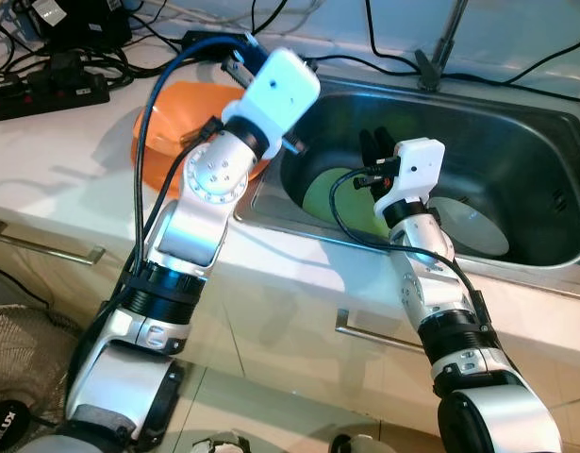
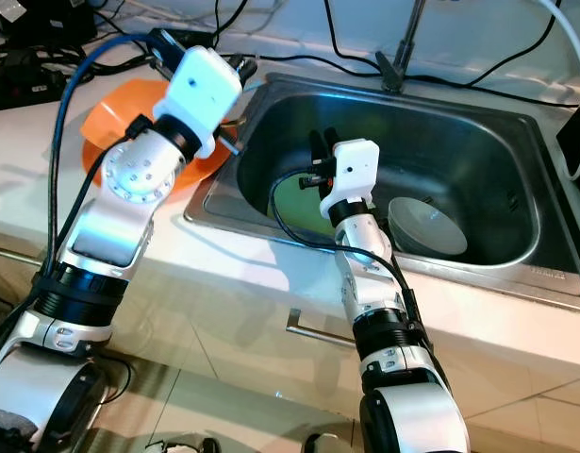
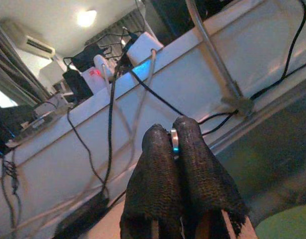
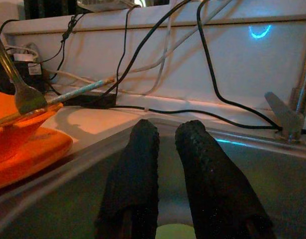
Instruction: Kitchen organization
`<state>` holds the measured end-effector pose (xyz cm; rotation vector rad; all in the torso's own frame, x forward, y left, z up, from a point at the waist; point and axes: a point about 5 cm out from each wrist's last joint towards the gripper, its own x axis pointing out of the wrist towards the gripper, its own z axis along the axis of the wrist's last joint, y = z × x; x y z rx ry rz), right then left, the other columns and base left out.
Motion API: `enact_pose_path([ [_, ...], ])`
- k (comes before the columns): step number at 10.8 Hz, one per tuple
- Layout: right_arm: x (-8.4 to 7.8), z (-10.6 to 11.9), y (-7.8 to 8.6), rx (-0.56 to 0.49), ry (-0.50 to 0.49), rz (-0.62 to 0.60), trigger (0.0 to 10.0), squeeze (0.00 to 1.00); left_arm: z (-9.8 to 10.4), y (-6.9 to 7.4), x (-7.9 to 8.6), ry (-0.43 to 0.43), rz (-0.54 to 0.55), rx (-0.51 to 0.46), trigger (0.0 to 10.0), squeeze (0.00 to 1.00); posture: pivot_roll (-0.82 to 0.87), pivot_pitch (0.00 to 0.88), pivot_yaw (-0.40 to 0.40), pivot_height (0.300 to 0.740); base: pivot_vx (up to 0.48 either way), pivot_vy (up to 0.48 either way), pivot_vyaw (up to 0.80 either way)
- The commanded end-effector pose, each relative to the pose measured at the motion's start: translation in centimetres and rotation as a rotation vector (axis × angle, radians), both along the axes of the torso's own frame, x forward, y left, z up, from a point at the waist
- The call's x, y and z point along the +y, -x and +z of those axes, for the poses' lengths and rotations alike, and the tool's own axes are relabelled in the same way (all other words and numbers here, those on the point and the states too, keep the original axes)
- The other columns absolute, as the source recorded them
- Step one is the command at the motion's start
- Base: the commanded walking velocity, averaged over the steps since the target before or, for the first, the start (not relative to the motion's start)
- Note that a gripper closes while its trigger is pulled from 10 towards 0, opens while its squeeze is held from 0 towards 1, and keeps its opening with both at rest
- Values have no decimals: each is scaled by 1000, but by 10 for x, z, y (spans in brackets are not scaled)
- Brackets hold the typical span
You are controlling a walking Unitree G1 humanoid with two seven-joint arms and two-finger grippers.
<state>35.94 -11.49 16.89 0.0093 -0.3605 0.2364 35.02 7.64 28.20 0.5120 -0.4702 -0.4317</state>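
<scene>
An orange bowl (image 1: 162, 132) sits on an orange plate (image 4: 28, 149) on the counter left of the sink (image 1: 544, 260). A fork (image 4: 23, 97) and a thin pale stick (image 4: 78, 92) lean in the bowl. My left gripper (image 3: 173, 132) hovers over the bowl's far edge, shut on a thin metal piece that looks like a utensil handle. Inside the basin, my right gripper (image 1: 374, 143) hangs just above a green plate (image 2: 304, 203), its fingers slightly apart and holding nothing. A white bowl (image 2: 426, 226) lies in the basin to the right.
The faucet (image 1: 440, 47) rises behind the sink. Black cables and a power strip (image 1: 44, 90) lie along the back of the counter. Drawer handles (image 1: 44, 243) run along the cabinet front below.
</scene>
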Motion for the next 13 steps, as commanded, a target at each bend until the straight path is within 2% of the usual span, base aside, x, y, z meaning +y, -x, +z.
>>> enact_pose_path([
  [1,-4,-18,4,61,-19,-12,10000,0,8,4,-3,43,-45,7,10000,0,125,66,3,740,0,0,0],
  [2,-4,-18,3,60,-18,-10,10000,0,11,6,-5,107,-84,33,10000,0,123,67,0,740,0,0,0],
  [4,-4,-17,3,59,-16,-6,10000,0,23,12,-5,181,-135,33,10000,0,127,63,-3,740,0,0,0],
  [7,-3,-16,2,56,-17,-3,10000,0,31,16,-7,209,-168,33,10000,0,127,62,-5,740,0,0,0],
  [9,-4,-15,1,53,-15,-1,10000,0,44,21,-5,247,-195,2,10000,0,128,57,-10,740,0,0,0],
  [11,-6,-13,1,46,-10,-2,10000,0,58,36,-13,334,-332,-51,10000,0,120,47,-11,740,0,0,0],
  [12,-8,-11,0,40,-10,-5,10000,145,59,41,-17,365,-389,-56,10000,0,117,42,-7,740,0,0,0],
  [13,-11,-8,0,24,-10,-15,10000,1000,56,43,-19,382,-416,-42,10000,0,108,35,-3,740,0,0,0],
])
